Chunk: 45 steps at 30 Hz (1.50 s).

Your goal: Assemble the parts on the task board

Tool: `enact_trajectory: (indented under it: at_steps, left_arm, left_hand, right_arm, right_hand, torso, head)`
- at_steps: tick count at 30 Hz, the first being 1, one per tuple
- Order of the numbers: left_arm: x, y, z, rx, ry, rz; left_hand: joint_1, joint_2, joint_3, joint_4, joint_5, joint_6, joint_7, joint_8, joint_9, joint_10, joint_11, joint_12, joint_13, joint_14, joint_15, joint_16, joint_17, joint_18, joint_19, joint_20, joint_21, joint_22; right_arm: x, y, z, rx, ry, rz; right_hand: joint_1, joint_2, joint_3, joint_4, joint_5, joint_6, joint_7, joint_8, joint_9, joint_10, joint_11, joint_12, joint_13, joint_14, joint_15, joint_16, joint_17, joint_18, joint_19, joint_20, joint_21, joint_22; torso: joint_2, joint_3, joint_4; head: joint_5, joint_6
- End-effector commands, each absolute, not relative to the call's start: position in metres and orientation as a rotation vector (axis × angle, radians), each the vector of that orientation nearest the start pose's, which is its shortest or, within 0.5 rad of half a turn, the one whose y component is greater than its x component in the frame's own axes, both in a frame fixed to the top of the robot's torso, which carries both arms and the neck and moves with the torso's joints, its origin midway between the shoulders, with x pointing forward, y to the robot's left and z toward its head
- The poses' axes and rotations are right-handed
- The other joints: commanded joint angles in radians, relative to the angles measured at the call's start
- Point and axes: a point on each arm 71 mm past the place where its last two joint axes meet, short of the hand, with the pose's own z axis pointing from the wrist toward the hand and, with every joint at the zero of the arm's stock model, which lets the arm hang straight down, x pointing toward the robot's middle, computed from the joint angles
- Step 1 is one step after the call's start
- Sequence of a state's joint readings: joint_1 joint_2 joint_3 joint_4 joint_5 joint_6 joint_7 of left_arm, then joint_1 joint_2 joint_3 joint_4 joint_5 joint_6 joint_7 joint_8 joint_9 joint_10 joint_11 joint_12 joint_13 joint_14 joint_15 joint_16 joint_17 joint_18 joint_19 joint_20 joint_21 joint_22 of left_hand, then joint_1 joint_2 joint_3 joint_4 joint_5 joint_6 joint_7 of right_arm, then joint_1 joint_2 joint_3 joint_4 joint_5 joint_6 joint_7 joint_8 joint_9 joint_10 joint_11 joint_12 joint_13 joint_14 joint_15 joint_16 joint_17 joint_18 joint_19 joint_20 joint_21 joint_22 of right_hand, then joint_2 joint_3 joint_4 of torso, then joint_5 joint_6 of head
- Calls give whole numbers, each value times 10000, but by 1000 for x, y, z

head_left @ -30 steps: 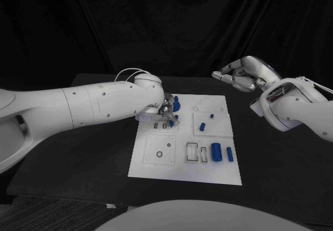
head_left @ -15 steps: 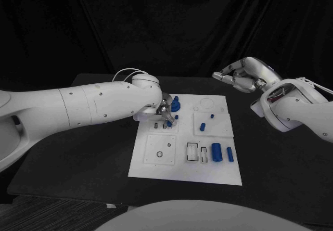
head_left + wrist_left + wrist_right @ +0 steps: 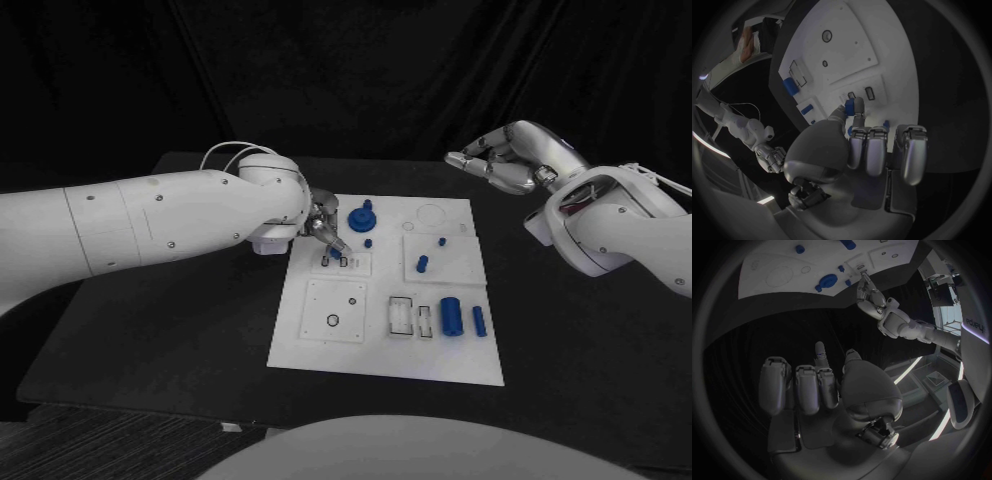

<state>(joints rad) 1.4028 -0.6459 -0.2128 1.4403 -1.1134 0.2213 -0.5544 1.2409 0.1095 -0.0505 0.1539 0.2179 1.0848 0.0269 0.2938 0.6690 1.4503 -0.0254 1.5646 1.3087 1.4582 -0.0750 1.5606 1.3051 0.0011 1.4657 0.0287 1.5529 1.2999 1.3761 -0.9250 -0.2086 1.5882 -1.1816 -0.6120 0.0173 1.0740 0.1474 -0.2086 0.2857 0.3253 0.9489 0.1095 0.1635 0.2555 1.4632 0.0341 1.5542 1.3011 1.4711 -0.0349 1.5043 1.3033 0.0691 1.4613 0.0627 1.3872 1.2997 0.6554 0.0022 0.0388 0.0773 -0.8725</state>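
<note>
Left hand: the left hand hung over the far-left part of the task board, pinching a small blue part between thumb and one finger, the other fingers curled in beside it.
Part and slots: in the left wrist view the part sat at the fingertips just above a pair of small dark slots in the board; whether it touched the board could not be told.
Key relation: the slots lay directly beyond the fingertips, so the move probably turned on a short push downward with the part's long axis upright.
Right hand: the right hand was raised past the board's far-right corner, well apart from it, fingers curled on nothing.
Nearer arm: the left, by a wide margin.
</note>
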Motion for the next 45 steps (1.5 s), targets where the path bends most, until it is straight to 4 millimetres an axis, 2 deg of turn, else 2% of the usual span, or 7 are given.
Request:
enact_trajectory:
  at_steps: [1,6,13,19,26,30,45]
  left_arm:
    - [500,151,-186,852,22804,-3247]
    - [499,153,-183,848,22763,-3226]
    - [498,153,-184,830,22799,-3160]
    - [498,155,-187,674,22804,-3044]
    - [497,153,-193,584,22878,-2985]
    - [495,151,-199,570,22973,-2991]
    - [495,152,-210,463,23157,-2893]
  left_hand:
    - [311,13,505,-292,88,276,-99,-73,386,1205,-205,62,2621,1126,-150,102,2657,-11,1051,-29,179,2708]
    - [214,31,569,-225,137,281,-93,-120,410,1205,-205,62,2621,1126,-156,102,2657,-11,1051,-41,179,2708]
    - [147,33,605,-180,127,287,-88,-147,429,1205,-202,62,2621,1126,-157,102,2657,-11,1051,-45,179,2708]
    - [87,41,635,-138,123,293,-84,-169,445,1205,-200,62,2621,1126,-157,102,2657,-11,1051,-47,179,2708]
    - [39,69,707,-100,164,295,-87,-204,468,1205,-202,62,2621,1126,-159,102,2657,-11,1051,-50,179,2708]
    - [29,69,722,-93,175,306,-88,-206,477,1205,-205,62,2621,1126,-161,102,2657,-11,1051,-51,179,2708]
    - [-96,37,793,-15,117,324,-83,-263,518,1205,-205,62,2621,1126,-166,102,2657,-11,1051,-57,179,2708]
  right_arm:
    - [482,-232,-143,662,14447,7382]
    - [482,-231,-147,674,14537,7389]
    - [481,-231,-150,697,14611,7389]
    - [481,-231,-150,718,14637,7375]
    - [481,-231,-151,727,14656,7371]
    - [481,-231,-151,729,14672,7369]
    - [481,-231,-152,738,14704,7356]
  right_hand:
    - [208,35,-298,54,184,13,31,-38,-118,1076,9,166,2697,794,-8,135,1724,-234,394,79,42,2107]
    - [217,52,-306,52,186,18,31,-36,-119,1076,9,166,2697,785,-8,111,1682,-223,377,80,1,2092]
    - [219,54,-306,52,187,18,31,-36,-119,1076,9,166,2697,784,-8,109,1678,-221,373,80,-9,2089]
    - [237,65,-306,44,197,20,31,-36,-120,1076,9,166,2697,780,-8,100,1664,-220,370,80,-14,2087]
    - [252,70,-306,40,202,21,31,-36,-120,1076,8,166,2697,778,-8,97,1658,-217,366,81,-25,2083]
    - [262,74,-306,37,206,21,31,-36,-121,1076,8,166,2697,777,-8,92,1651,-214,361,81,-36,2080]
    - [281,79,-306,32,215,22,31,-36,-122,1076,8,166,2697,774,-9,86,1640,-213,358,81,-42,2077]
  torso:
    - [-25,17,7]
    - [-37,38,13]
    - [-31,25,18]
    - [-34,47,31]
    - [-41,39,30]
    - [-42,51,22]
    - [-43,54,24]
  head:
    - [68,-2]
    - [144,-2]
    - [132,-2]
    - [144,-2]
    - [188,-2]
    - [232,-2]
    - [206,-2]
